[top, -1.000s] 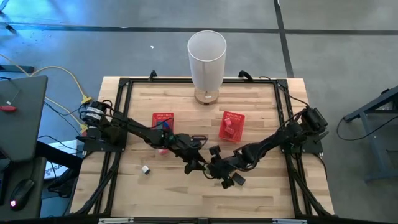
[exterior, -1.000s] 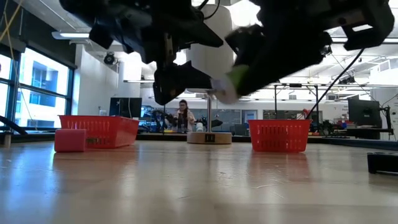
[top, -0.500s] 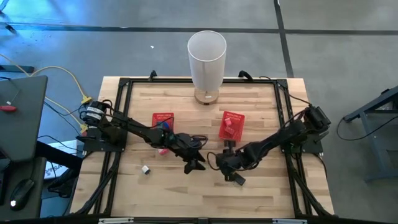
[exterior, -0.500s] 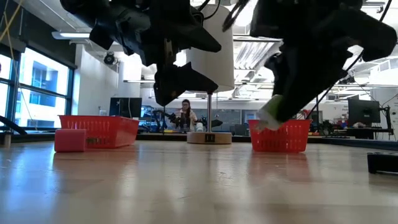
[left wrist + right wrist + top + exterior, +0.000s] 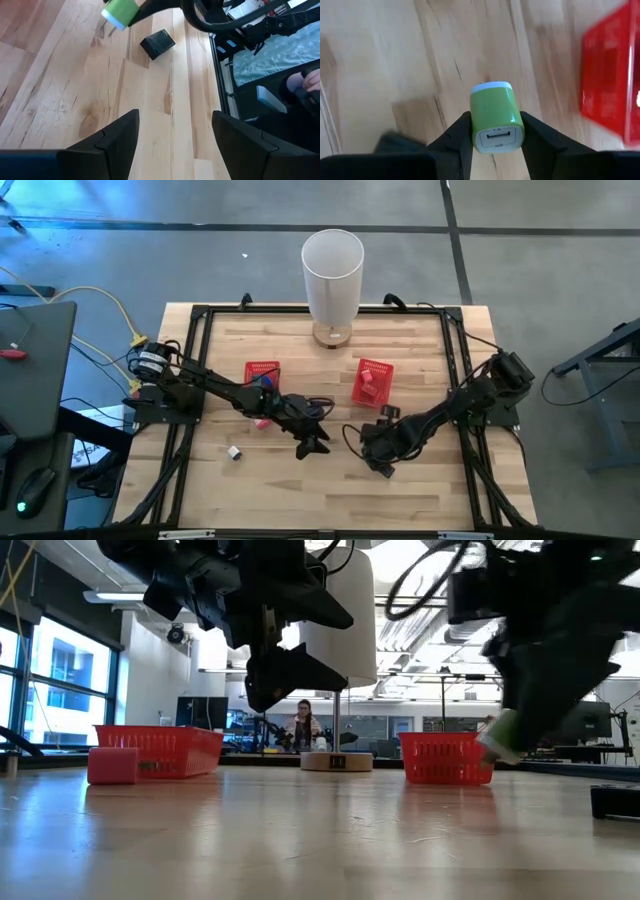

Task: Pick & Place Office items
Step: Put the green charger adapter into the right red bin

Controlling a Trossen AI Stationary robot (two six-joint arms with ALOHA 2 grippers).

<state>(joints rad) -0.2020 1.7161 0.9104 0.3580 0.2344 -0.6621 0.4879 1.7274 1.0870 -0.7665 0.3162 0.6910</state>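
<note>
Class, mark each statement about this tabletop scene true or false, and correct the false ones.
1. The right hand holds a green USB charger. True.
2. The left hand grips a pink block. False: its fingers stand apart over bare wood, holding nothing.
3. Both red baskets stand on the table, the left basket and the right basket. True.
4. The tall white cylinder lies on its side. False: it stands upright at the table's far edge.
5. A small white item lies on the table near the left arm. True.
6. The black block sits inside a basket. False: it lies on the bare tabletop.
</note>
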